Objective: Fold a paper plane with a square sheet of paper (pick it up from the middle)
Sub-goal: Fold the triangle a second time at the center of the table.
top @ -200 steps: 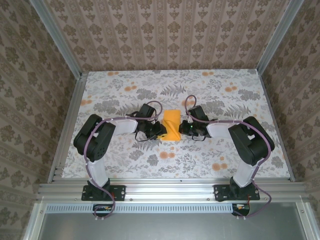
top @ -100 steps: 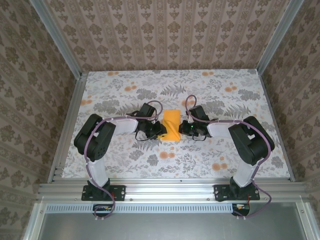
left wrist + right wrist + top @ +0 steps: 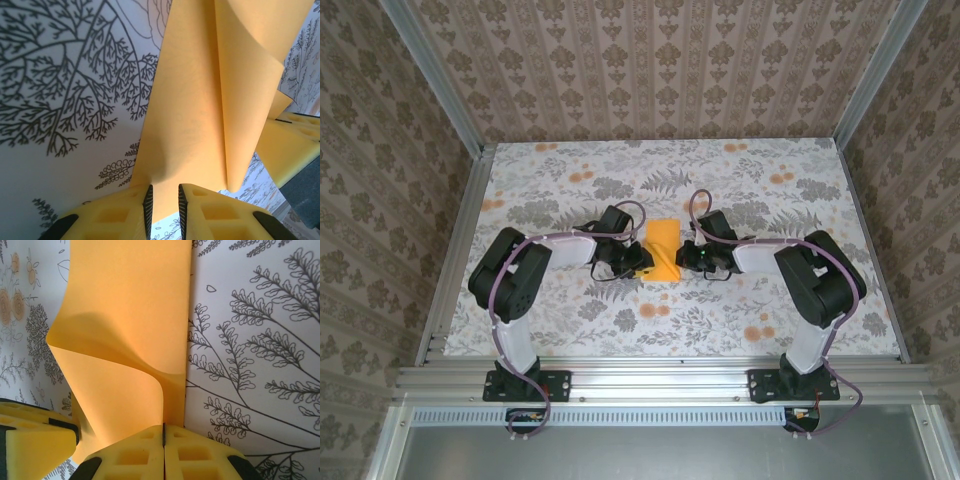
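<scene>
Now the square sheet of paper [image 3: 663, 248], partly folded and curling upward, lies at the middle of the counter [image 3: 790, 190], between both hands. The right hand [image 3: 163, 436] is clenched on one edge of it. The left hand [image 3: 165, 202] keeps its fingers [image 3: 148, 199] slightly apart at the paper; I cannot tell whether it grasps.

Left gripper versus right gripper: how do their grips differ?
The left gripper has jaws slightly apart, with an edge of the square sheet of paper between them; the right gripper is shut on it. The left meets its left side, the right its right. Both have yellow fingers.
</scene>
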